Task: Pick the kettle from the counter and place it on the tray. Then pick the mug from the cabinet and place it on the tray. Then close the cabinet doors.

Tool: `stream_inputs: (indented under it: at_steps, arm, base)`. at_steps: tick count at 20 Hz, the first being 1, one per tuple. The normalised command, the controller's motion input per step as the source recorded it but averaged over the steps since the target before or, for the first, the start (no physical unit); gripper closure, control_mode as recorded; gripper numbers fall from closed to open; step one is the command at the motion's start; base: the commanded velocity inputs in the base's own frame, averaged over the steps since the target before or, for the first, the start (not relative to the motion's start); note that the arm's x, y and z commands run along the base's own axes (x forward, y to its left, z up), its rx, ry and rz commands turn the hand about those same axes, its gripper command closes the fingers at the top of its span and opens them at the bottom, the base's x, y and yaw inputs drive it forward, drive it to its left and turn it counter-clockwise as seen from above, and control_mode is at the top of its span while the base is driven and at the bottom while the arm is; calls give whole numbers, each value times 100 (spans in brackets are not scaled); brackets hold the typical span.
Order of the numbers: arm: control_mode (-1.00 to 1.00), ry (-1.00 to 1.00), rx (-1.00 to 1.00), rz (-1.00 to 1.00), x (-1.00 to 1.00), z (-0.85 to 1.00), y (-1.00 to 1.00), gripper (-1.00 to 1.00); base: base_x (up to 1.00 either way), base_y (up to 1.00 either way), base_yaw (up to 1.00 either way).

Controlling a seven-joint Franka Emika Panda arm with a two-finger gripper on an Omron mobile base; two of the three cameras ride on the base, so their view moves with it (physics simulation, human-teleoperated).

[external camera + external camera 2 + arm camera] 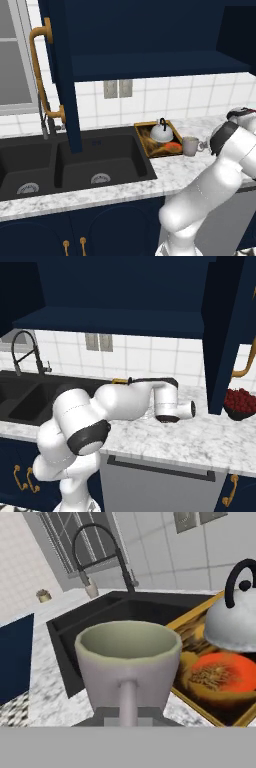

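Wooden-rimmed tray (142, 131) holds the kettle (161, 133); hand (204, 146) grips the mug (190, 146) beside it.

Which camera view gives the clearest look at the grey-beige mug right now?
The hand view: the small grey-beige mug sits close and central, handle toward the camera, its open rim plain. The left base view shows it small, beside the wooden-rimmed tray. In the right base view the arm covers that spot.

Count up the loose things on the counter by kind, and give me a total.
Kettle: 1
Tray: 1
Mug: 1
Bowl of red fruit: 1
Small jar: 1
Total: 5
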Motion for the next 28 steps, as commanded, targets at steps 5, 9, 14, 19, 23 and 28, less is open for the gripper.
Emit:
stream_inputs:
  at_steps: [5,9,14,19,23,28]
  arm:
    - [-100,0,11,0,19,0,1,100]
    - [-100,0,1,0,24,-15,24,100]
    - [-100,1,-6,0,37,-35,39,100]
    - [-100,0,-1,0,41,-17,12,100]
    - [-100,0,0,0,28,-8,11,100]
    - [-100,-1,0,0,14,-18,18,100]
  base:
    - [0,0,0]
    - [0,0,0]
    - [0,0,0]
    - [0,0,0]
    - [0,0,0]
    - [0,0,0]
